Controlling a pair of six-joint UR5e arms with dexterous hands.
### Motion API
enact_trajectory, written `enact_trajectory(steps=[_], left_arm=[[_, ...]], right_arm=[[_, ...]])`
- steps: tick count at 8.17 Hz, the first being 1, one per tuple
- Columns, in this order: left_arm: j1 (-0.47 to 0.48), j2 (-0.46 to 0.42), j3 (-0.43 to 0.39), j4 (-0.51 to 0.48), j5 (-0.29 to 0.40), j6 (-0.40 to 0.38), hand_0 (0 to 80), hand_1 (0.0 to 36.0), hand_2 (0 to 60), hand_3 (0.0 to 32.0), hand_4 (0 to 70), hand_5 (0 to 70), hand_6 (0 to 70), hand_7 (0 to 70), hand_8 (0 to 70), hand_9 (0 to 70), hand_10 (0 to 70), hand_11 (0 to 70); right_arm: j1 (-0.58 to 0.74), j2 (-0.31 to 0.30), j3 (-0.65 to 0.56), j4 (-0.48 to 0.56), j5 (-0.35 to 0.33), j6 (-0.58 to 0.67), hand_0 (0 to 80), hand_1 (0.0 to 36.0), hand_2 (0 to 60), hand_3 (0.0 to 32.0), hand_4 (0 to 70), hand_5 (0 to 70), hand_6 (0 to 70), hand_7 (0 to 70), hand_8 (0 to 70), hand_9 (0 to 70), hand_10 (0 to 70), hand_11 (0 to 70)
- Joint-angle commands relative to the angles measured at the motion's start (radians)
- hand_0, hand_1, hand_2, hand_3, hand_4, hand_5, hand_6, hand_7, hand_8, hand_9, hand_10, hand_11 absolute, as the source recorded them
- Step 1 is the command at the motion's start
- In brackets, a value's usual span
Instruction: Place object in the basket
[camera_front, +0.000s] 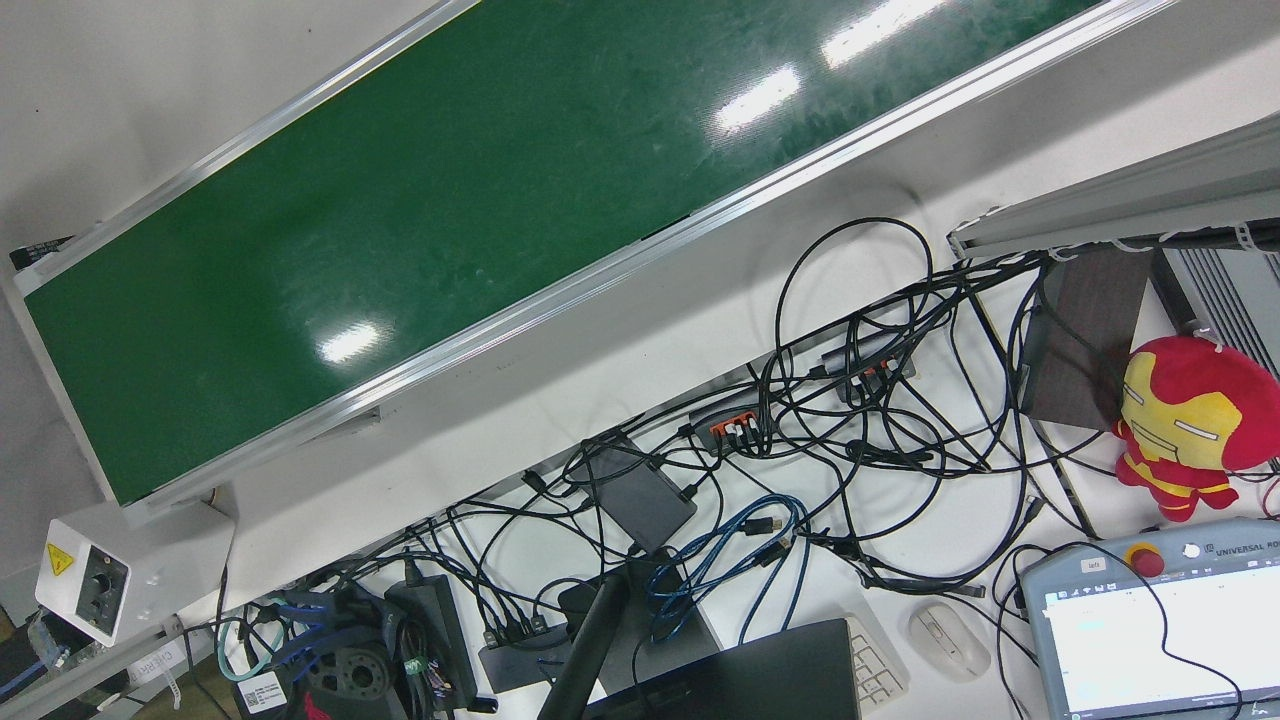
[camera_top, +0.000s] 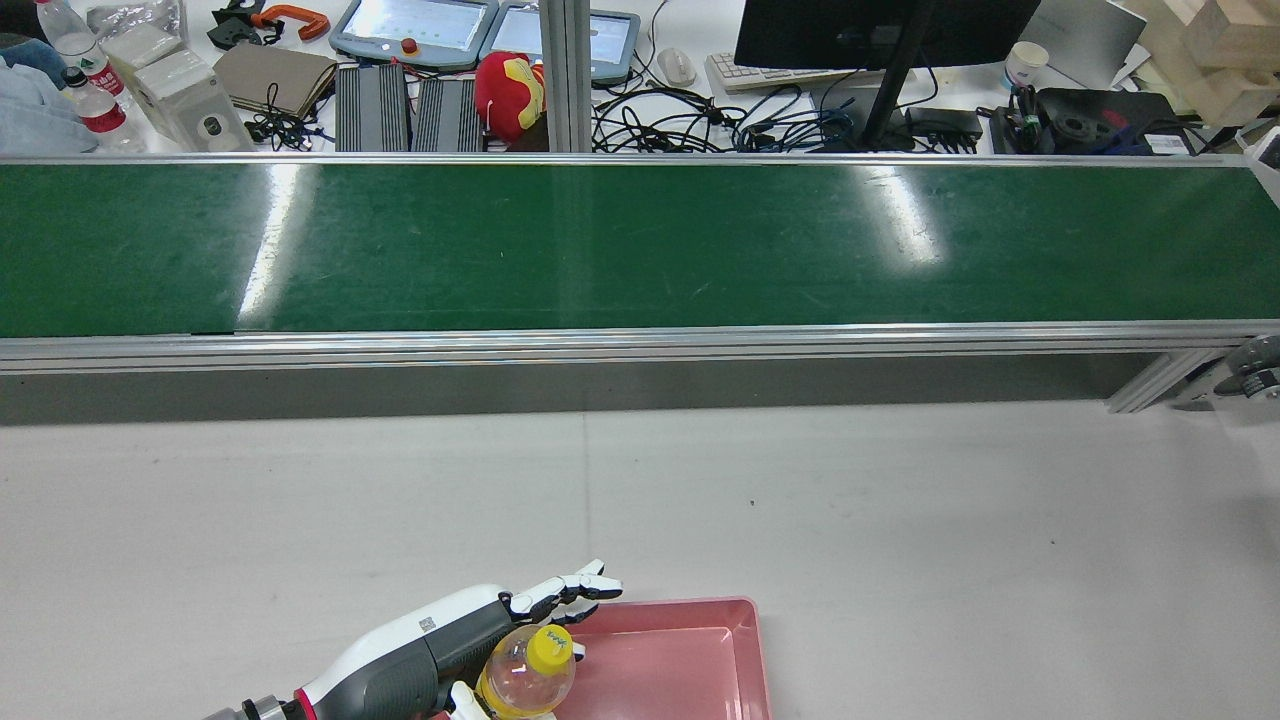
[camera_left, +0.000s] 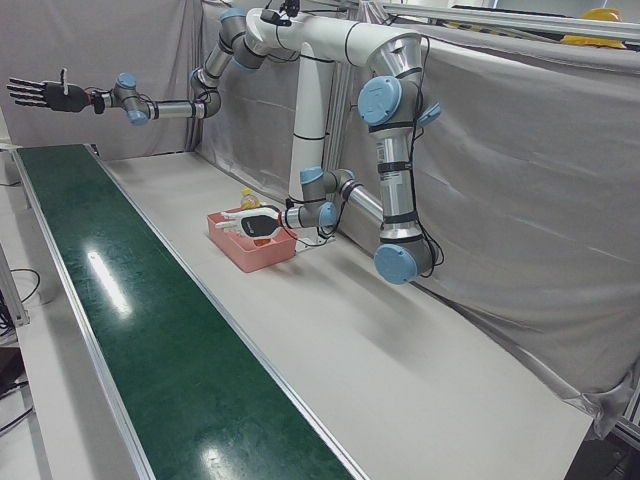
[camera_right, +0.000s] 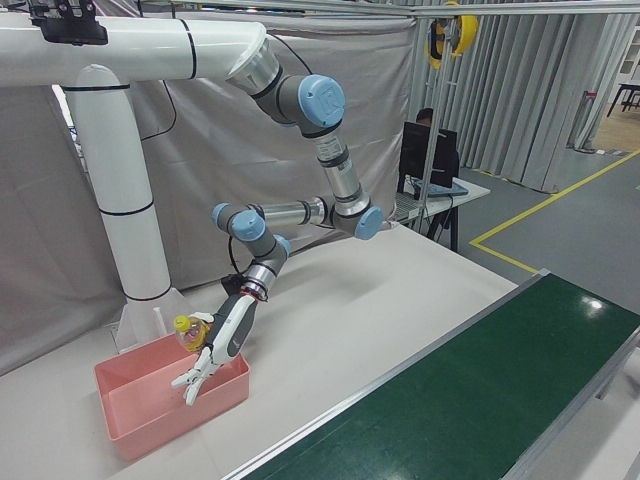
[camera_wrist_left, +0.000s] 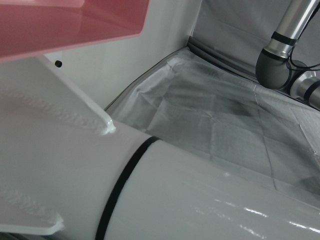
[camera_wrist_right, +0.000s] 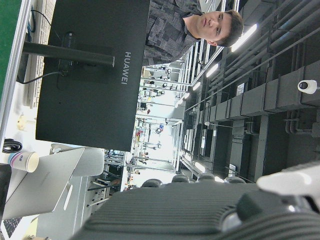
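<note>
**Open hand beside a bottle at the pink basket**

Open beside a clear bottle (camera_top: 525, 678) with a yellow cap, the left robot hand (camera_top: 470, 640) is low at the bottom centre of the rear view, fingers spread at the pink basket (camera_top: 700, 665). The basket is sitting on the white bench (camera_top: 900, 530). The right robot hand (camera_left: 45, 95) is hanging high in the upper left of the left-front view, fingers spread, above the green belt (camera_left: 120, 300).
</note>
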Motion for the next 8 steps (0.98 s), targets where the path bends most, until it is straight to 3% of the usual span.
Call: enact_trajectory(steps=[1, 5, 7, 8], left_arm=[[-0.012, 0.001, -0.024, -0.005, 0.000, -0.001, 66.4, 1.5, 0.0, 12.4, 3.3, 18.6, 0.0, 0.0, 5.2, 5.5, 7.5, 12.8], [-0.031, 0.033, -0.081, -0.002, 0.000, -0.003, 55.0, 0.0, 0.0, 12.0, 4.2, 16.5, 0.0, 0.0, 3.7, 3.9, 6.5, 10.6], [-0.142, 0.065, -0.228, 0.078, 0.002, -0.010, 58.5, 0.0, 0.0, 12.0, 3.6, 17.6, 0.0, 0.0, 4.5, 4.9, 6.8, 11.3], [-0.216, 0.087, -0.267, 0.078, 0.002, -0.016, 59.5, 0.0, 0.0, 10.0, 3.9, 20.9, 0.0, 0.0, 6.0, 6.9, 7.4, 12.2]], right_arm=[[0.000, 0.000, 0.001, 0.000, 0.000, 0.000, 0.0, 0.0, 0.0, 0.0, 0.0, 0.0, 0.0, 0.0, 0.0, 0.0, 0.0, 0.0], [0.000, 0.000, 0.001, 0.000, 0.000, 0.000, 0.0, 0.0, 0.0, 0.0, 0.0, 0.0, 0.0, 0.0, 0.0, 0.0, 0.0, 0.0], [0.000, 0.000, 0.001, 0.000, 0.000, 0.000, 0.0, 0.0, 0.0, 0.0, 0.0, 0.0, 0.0, 0.0, 0.0, 0.0, 0.0, 0.0], [0.000, 0.000, 0.001, 0.000, 0.001, 0.000, 0.0, 0.0, 0.0, 0.0, 0.0, 0.0, 0.0, 0.0, 0.0, 0.0, 0.0, 0.0]])
